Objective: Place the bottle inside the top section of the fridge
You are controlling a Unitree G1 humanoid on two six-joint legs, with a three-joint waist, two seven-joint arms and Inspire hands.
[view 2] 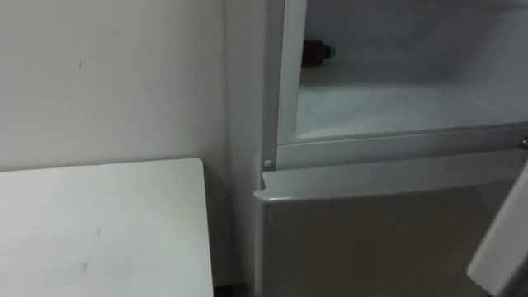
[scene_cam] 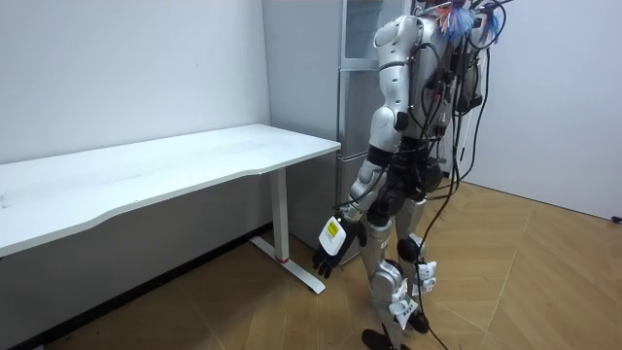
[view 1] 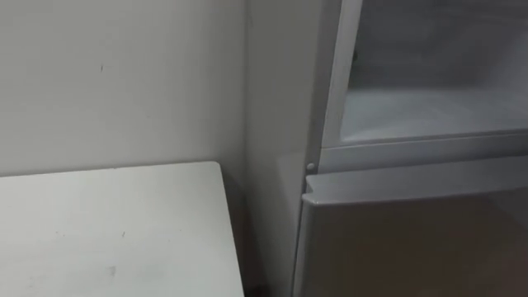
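Right eye view: bottle (view 2: 316, 52) lies far left inside the open upper fridge (view 2: 396, 107); robot stands facing it, left hand (scene_cam: 330, 249) hanging, fingers relaxed, empty.

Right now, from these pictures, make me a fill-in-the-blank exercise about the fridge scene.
1. The bottle lies in the ____ compartment of the fridge.
2. The fridge's lower door is ____.
3. The white table stands on the robot's ____ side.
4. The left hand hangs at its side, holding ____.
Missing words: upper; closed; left; nothing.
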